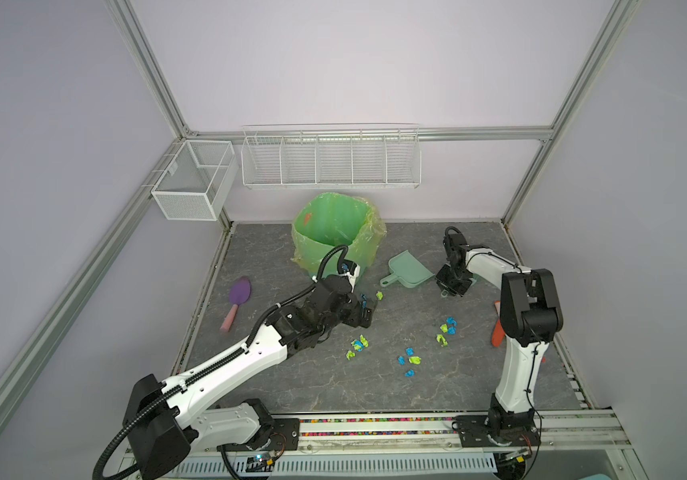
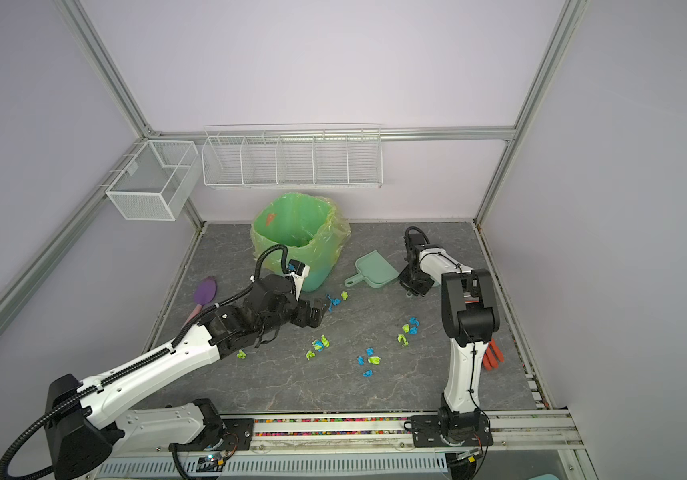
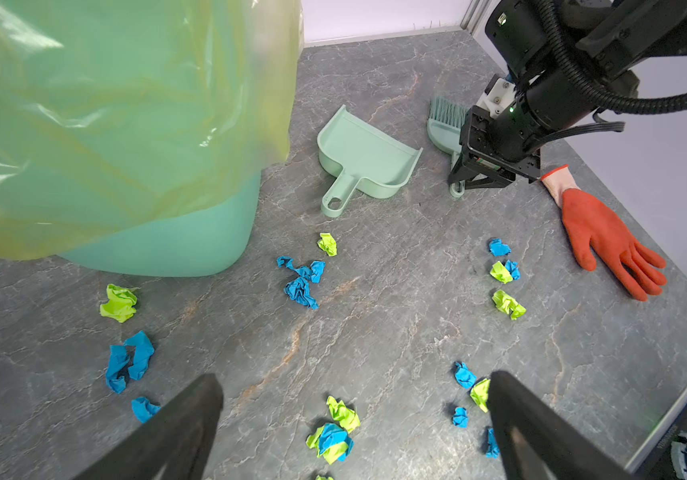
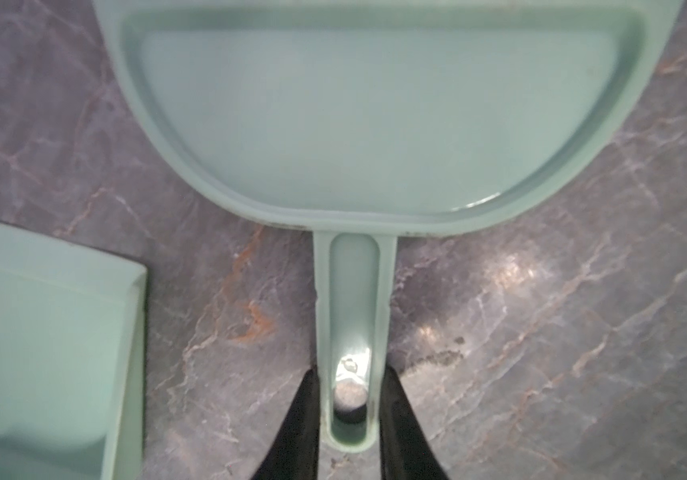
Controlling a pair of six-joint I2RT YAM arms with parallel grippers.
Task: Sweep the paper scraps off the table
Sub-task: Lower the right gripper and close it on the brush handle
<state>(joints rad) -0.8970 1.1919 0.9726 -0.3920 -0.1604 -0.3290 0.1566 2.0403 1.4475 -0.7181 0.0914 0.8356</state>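
Note:
Blue and lime paper scraps (image 1: 410,359) (image 2: 368,359) (image 3: 302,282) lie scattered over the middle of the dark marbled table (image 1: 333,386). My left gripper (image 1: 368,313) (image 3: 356,380) hangs open above the scraps near the bin, holding nothing. My right gripper (image 1: 452,291) (image 4: 350,374) is at the back right, its fingers pressed on both sides of the handle of a mint-green brush (image 4: 375,116) (image 3: 443,120) that lies flat on the table. A mint-green dustpan (image 1: 410,270) (image 3: 368,153) (image 4: 42,345) lies just left of the brush, untouched.
A green bin (image 1: 333,237) with a plastic liner stands at the back centre. An orange glove (image 1: 497,332) (image 3: 599,237) lies at the right edge behind my right arm. A purple spatula (image 1: 239,293) rests at the left. Two white wire baskets (image 1: 329,158) (image 1: 194,178) hang on the walls.

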